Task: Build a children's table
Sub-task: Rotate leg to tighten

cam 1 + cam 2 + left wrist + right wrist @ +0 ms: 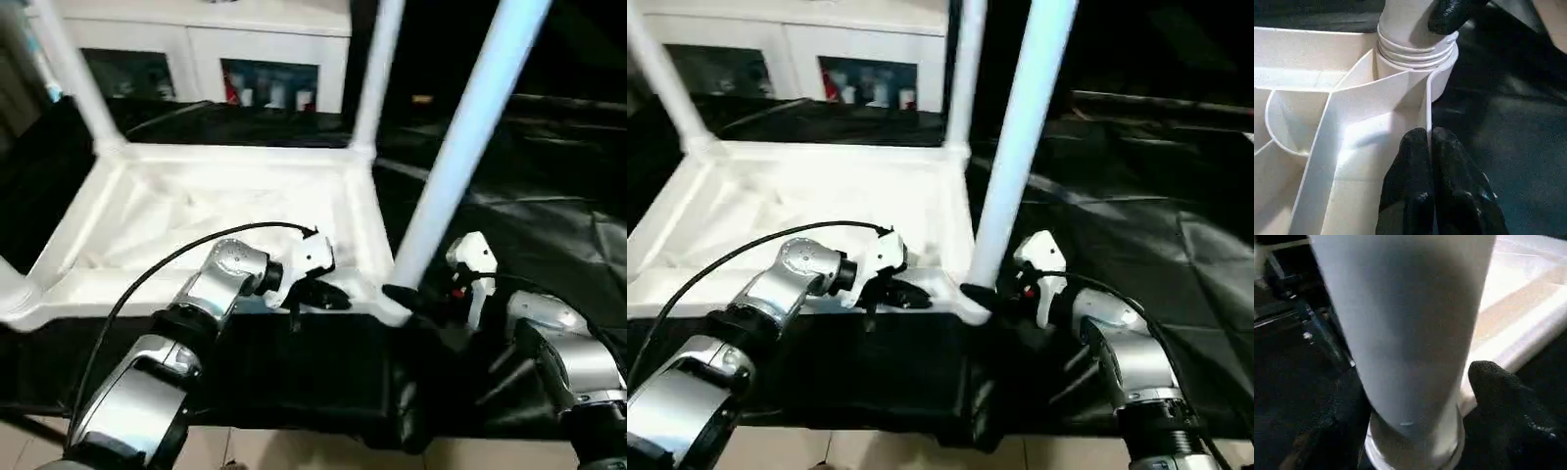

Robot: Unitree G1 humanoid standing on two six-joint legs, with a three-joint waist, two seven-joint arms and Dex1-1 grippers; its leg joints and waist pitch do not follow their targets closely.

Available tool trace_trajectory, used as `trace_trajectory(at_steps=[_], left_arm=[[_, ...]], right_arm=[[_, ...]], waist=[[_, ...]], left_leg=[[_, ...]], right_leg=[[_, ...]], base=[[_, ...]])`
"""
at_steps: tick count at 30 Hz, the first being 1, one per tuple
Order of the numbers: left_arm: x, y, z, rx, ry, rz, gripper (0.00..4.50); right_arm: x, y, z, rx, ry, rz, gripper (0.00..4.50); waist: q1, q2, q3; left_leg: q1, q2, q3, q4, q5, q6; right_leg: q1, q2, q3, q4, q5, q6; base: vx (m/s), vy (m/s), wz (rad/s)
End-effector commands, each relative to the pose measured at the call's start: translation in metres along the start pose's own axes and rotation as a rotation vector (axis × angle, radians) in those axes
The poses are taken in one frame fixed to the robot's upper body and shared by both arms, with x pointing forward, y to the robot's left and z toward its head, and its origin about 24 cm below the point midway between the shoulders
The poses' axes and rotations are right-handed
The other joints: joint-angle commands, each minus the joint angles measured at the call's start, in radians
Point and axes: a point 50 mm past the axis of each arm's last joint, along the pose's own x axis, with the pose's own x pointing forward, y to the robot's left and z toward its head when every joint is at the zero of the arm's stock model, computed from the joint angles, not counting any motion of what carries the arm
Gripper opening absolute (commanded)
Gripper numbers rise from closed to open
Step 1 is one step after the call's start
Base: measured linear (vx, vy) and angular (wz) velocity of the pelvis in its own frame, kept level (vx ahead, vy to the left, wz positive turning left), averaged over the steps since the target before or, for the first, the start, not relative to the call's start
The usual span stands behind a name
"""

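On a black sheet (549, 206), the white tabletop (225, 211) lies upside down with its ribbed underside facing up, and legs stand upright in its corner sockets. Closest to the right gripper (1415, 396) is the near-right leg (460, 147), which rises between that gripper's two black fingers (1503, 401); the fingers stand apart on either side of the leg's lower end, just above the socket collar, and whether they press on it I cannot tell. Pinched narrow, the left gripper (1432, 147) sits over the tabletop's near rim, its two fingertips (1415, 152) closed on the thin upright edge wall just beside that same corner socket (1420, 54). Beyond the left gripper, across the tabletop, two more legs (73, 73) stand at the far corners, one far left and one far right (377, 69). Behind them stands a white cabinet (206, 39) with glass doors.
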Motion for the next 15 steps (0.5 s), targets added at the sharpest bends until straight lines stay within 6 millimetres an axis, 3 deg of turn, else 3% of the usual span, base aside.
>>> trace_trajectory(at_steps=[1, 4, 7, 10, 15], left_arm=[[0.009, -0.014, -0.006, -0.036, -0.041, -0.133, 0.00], [0.007, -0.016, -0.007, -0.041, -0.042, -0.158, 0.00], [0.006, -0.018, -0.008, -0.043, -0.042, -0.166, 0.00], [0.005, -0.018, -0.008, -0.043, -0.040, -0.164, 0.00], [0.005, -0.018, -0.008, -0.050, -0.036, -0.147, 0.00]], right_arm=[[-0.004, 0.000, 0.004, -0.007, -0.002, 0.018, 3.18], [-0.004, 0.004, 0.004, 0.004, 0.003, 0.078, 3.18], [-0.002, 0.009, 0.001, 0.021, 0.017, 0.130, 2.88], [-0.001, 0.011, -0.001, 0.029, 0.024, 0.143, 2.75], [0.000, 0.010, -0.003, 0.047, 0.023, 0.118, 2.32]], waist=[[0.004, -0.017, -0.055], [0.012, -0.019, -0.050], [0.014, -0.020, -0.046], [0.011, -0.020, -0.047], [0.010, -0.023, -0.049]], left_leg=[[0.011, 0.069, -0.021, -0.049, -0.062, 0.160], [0.014, 0.072, -0.020, -0.055, -0.138, 0.116], [0.015, 0.073, -0.024, -0.059, -0.190, 0.075], [0.014, 0.072, -0.027, -0.061, -0.198, 0.060], [0.012, 0.068, -0.026, -0.058, -0.179, 0.062]], right_leg=[[0.054, -0.071, 0.047, -0.038, -0.014, -0.293], [0.051, -0.072, 0.047, -0.052, -0.157, -0.263], [0.048, -0.075, 0.049, -0.061, -0.260, -0.227], [0.046, -0.076, 0.051, -0.063, -0.278, -0.210], [0.047, -0.076, 0.052, -0.060, -0.254, -0.208]], base=[[0.000, 0.000, 0.00], [0.000, 0.000, 0.00], [0.000, 0.000, 0.00], [0.000, 0.000, 0.00], [0.000, 0.000, 0.00]])
